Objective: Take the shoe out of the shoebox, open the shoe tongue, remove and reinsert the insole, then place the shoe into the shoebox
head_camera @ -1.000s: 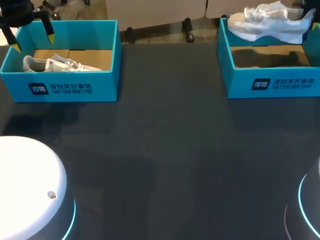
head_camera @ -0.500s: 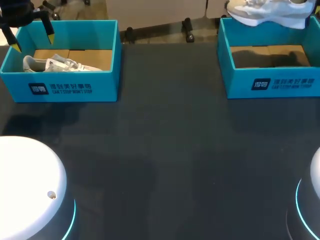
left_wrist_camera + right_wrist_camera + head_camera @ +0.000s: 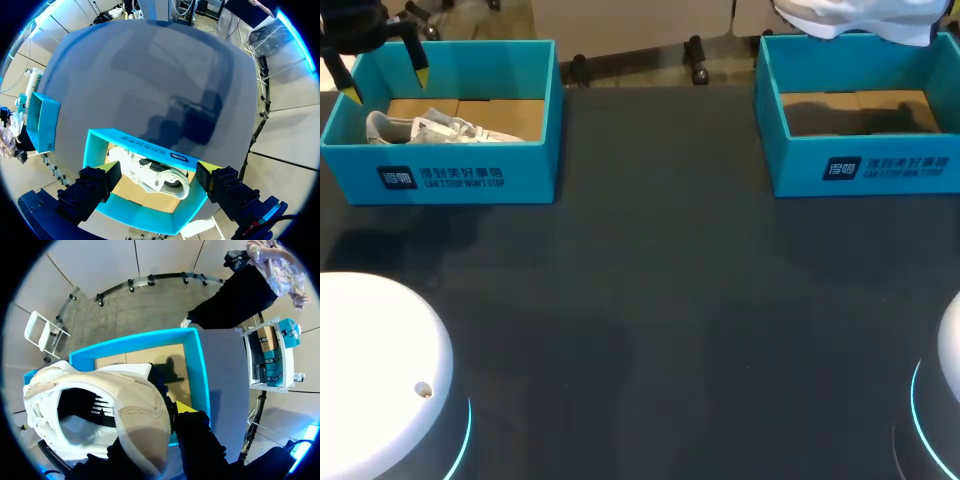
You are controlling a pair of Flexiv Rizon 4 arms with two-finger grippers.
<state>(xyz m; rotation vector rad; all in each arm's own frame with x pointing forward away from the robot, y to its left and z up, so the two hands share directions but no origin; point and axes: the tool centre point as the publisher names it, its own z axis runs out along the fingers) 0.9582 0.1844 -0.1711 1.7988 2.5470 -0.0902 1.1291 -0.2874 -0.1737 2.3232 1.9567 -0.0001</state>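
Head view: the white shoe [image 3: 855, 18] hangs above the right shoebox [image 3: 860, 165], clear of its rim. In the right wrist view, the right gripper [image 3: 160, 440] has its fingers [image 3: 200, 440] clamped on the shoe, with the open box beneath. The left gripper [image 3: 388, 85] hovers over the left shoebox [image 3: 440, 175] on the dark worktop [image 3: 660, 300], its fingers spread wide. A second white shoe [image 3: 430, 128] lies inside that box.

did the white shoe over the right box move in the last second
Yes. The white shoe has risen, from overlapping the right shoebox's back rim to almost clear above it.
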